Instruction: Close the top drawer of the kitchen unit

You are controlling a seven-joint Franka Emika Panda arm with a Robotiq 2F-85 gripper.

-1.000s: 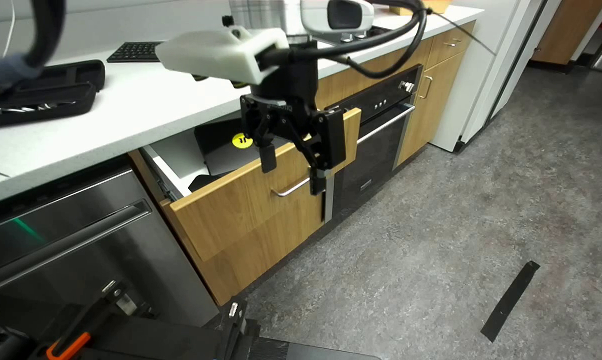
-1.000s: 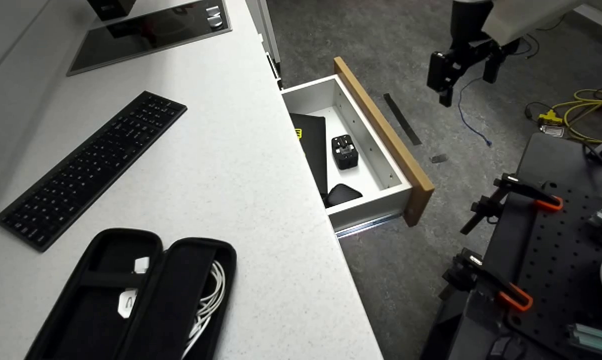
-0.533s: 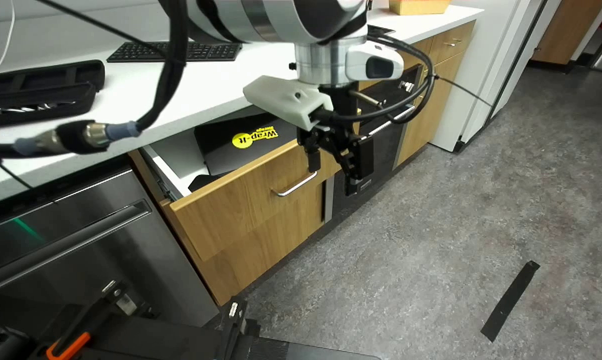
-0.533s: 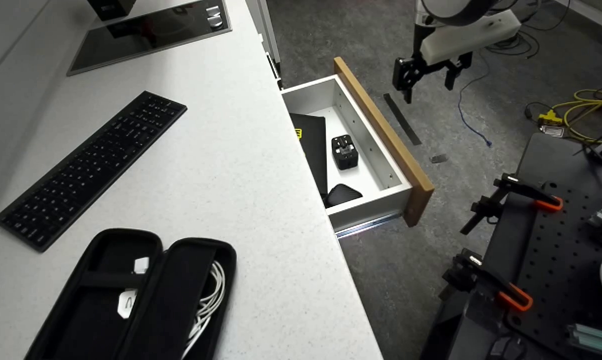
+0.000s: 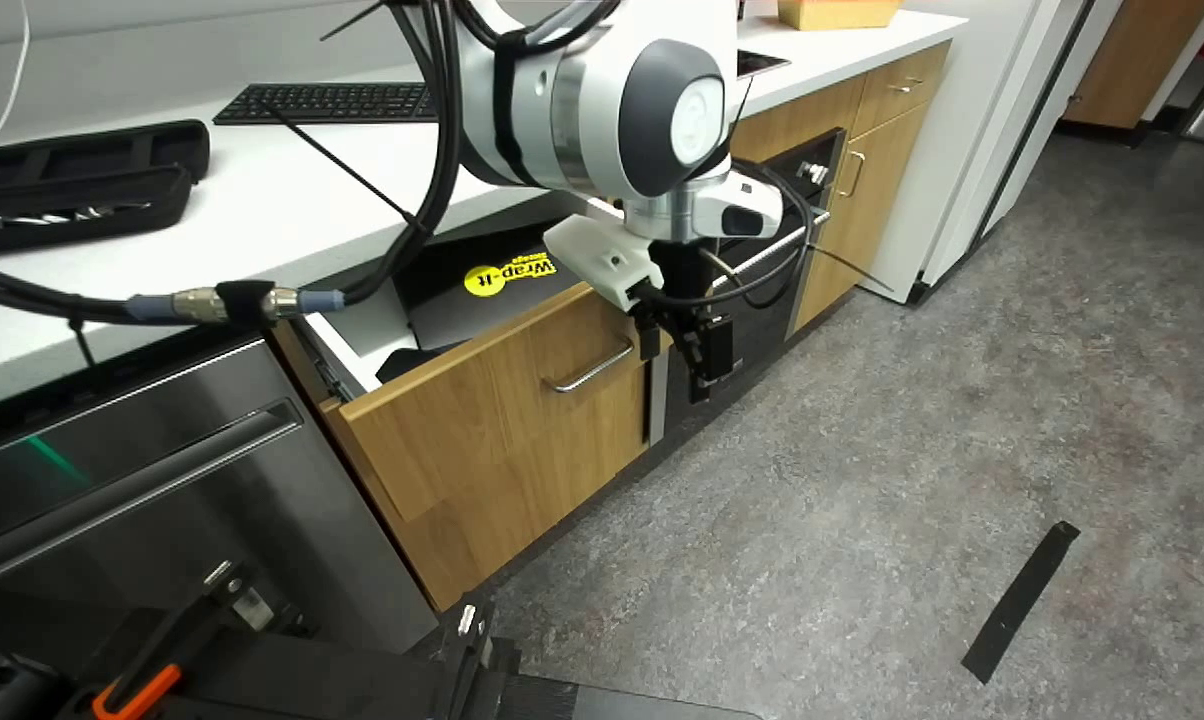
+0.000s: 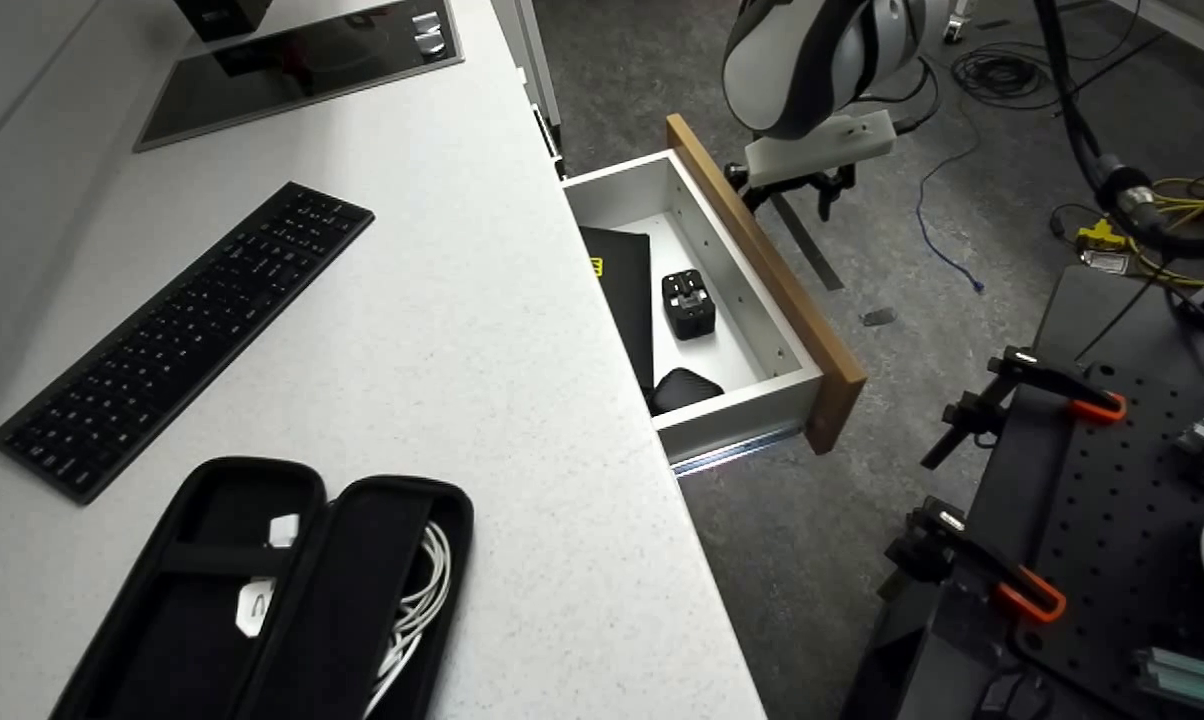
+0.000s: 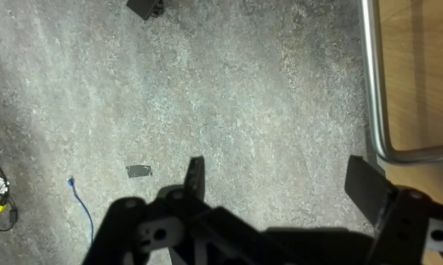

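Wrist view: hangs with black fingers point(image 7: 367, 187) spread wide near slim silver bar handle point(image 7: 375, 77), crosswise to their gap, on open, shallow, light-oak-fronted top drawer point(image 7: 436, 81) at right, the likely push direction

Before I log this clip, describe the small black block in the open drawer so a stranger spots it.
In an exterior view, find the white worktop, then the open top drawer jutting from under it. Inside sits the small black block. Its boxy shape and pale top details set it apart from the flat, yellow-marked case and the rounded piece.
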